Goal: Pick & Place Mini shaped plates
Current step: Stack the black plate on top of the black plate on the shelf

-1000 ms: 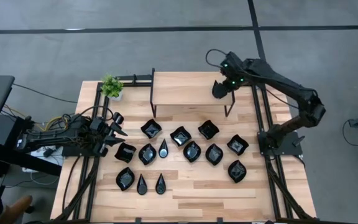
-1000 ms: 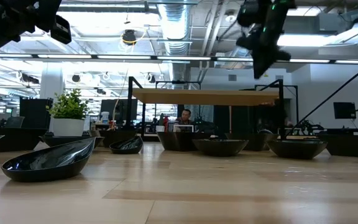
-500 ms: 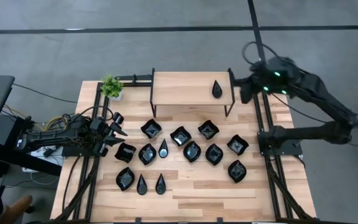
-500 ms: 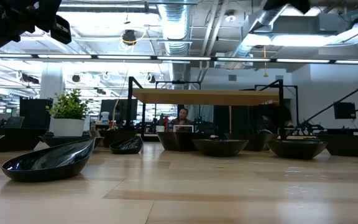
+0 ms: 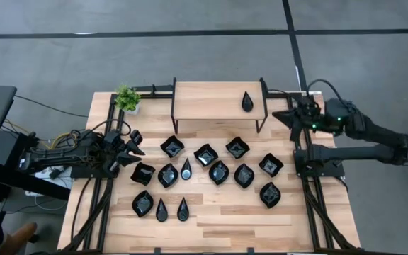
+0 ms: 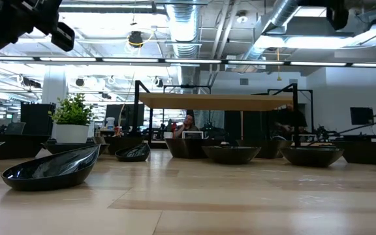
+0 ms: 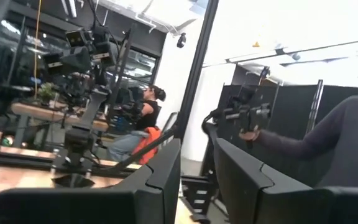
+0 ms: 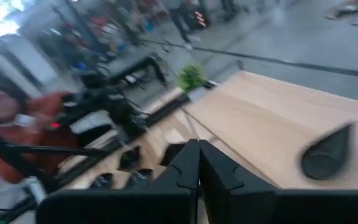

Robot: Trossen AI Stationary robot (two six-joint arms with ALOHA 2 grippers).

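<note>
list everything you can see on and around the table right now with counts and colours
mini shaped plates: thirteen, glossy black, in loose rows on the wooden table
teardrop plate: one, black, alone on the raised wooden shelf
potted plant: one, green in a white pot, table's far left corner
people: several, in the room around the table
left gripper: dark, at the table's left edge beside the plates
right gripper: dark, shut and empty, above the table's right side near the shelf
</note>
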